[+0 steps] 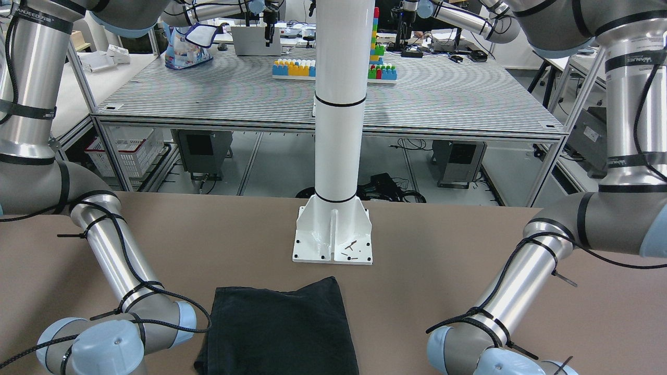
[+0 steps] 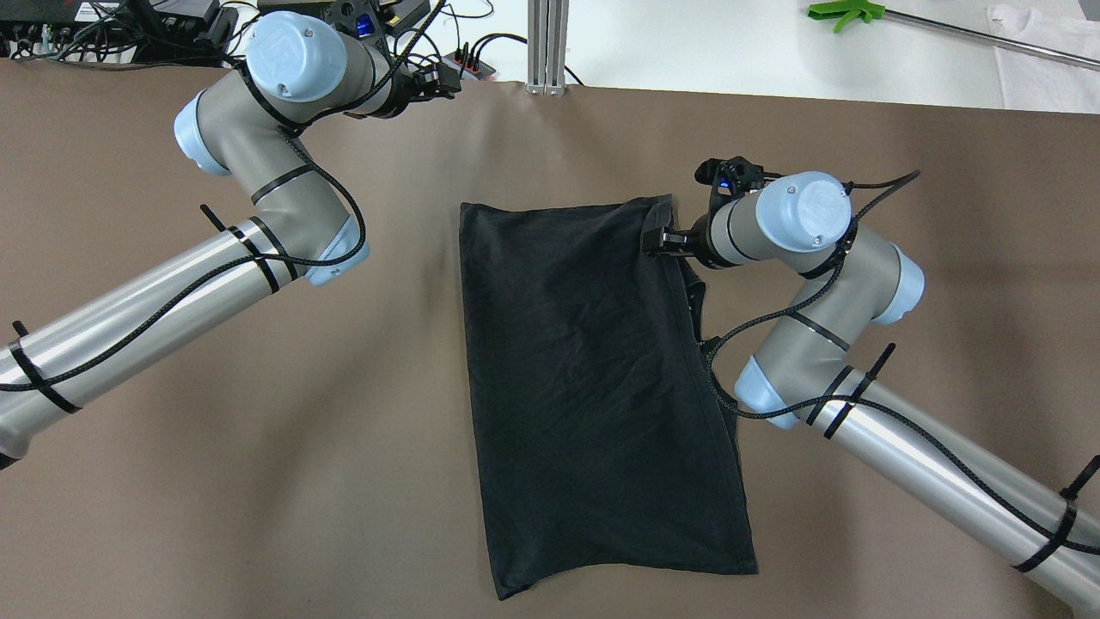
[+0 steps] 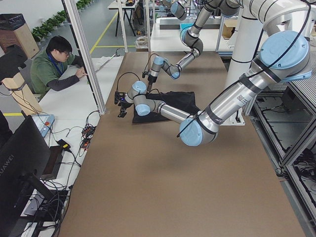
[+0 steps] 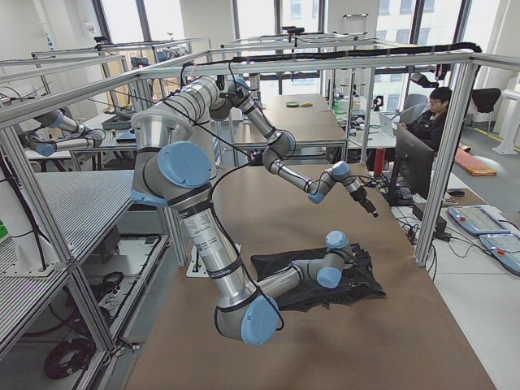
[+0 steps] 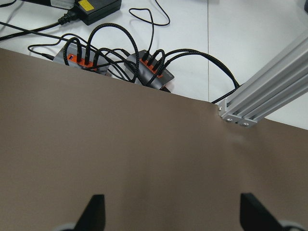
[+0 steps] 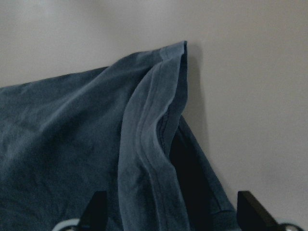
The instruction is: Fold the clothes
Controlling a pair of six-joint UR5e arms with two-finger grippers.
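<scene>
A soft matte black fabric piece, plain and roughly rectangular, lies spread flat near the middle of the brown worktop. Its long sides run from the robot's side toward the far edge, and the nearer end is a little wider. Faint creases cross it. Along its right long side a second layer shows beneath, and the far right corner carries a raised, hemmed fold.

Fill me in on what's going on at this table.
A black cloth lies on the brown table between two robot arms. The right tool is open at the cloth's far corner, fingers either side of the raised hem. The left tool is open over bare table near the far edge, clear of the cloth.
</scene>
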